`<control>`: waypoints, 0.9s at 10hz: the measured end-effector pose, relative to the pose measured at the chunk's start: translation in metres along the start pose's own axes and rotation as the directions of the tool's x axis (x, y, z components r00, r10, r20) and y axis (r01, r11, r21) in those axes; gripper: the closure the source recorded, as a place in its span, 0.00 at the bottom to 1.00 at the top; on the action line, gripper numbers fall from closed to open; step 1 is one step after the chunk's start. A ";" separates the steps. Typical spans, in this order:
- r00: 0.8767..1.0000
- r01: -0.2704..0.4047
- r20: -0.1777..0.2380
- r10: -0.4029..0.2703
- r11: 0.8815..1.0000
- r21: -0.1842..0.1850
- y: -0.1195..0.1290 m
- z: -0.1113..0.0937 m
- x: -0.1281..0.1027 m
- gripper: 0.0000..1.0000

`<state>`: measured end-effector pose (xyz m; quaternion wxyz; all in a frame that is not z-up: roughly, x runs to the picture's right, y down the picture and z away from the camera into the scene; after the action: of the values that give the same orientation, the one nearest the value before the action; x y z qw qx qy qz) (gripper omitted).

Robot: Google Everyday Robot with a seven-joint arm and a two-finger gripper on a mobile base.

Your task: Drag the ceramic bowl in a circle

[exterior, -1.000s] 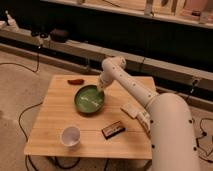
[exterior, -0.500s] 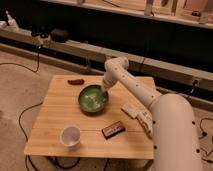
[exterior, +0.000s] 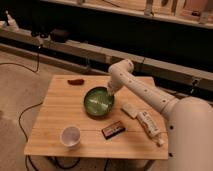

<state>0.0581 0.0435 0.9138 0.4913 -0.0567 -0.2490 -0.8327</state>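
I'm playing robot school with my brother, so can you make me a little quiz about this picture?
1. Count: how many round dishes stand on the table?
2. Pick one: where is the gripper?
A) at the rim of the green bowl, on the side away from the white cup
B) right above the cup
C) down beside the table's legs
3. True or false: the cup stands inside the bowl.

Key:
1. Two, the bowl and the cup.
2. A
3. False, the cup stands apart, nearer the front edge.
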 end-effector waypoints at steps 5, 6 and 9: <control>0.994 0.109 0.020 -0.111 0.990 0.085 -0.075 -0.002 -0.013 1.00; 0.994 0.108 0.016 -0.110 0.988 0.106 -0.085 0.004 -0.001 1.00; 0.997 0.072 0.007 -0.073 0.990 0.124 -0.078 0.024 0.032 1.00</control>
<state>-0.0281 0.0604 0.9173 0.4618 -0.0217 -0.3050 -0.8326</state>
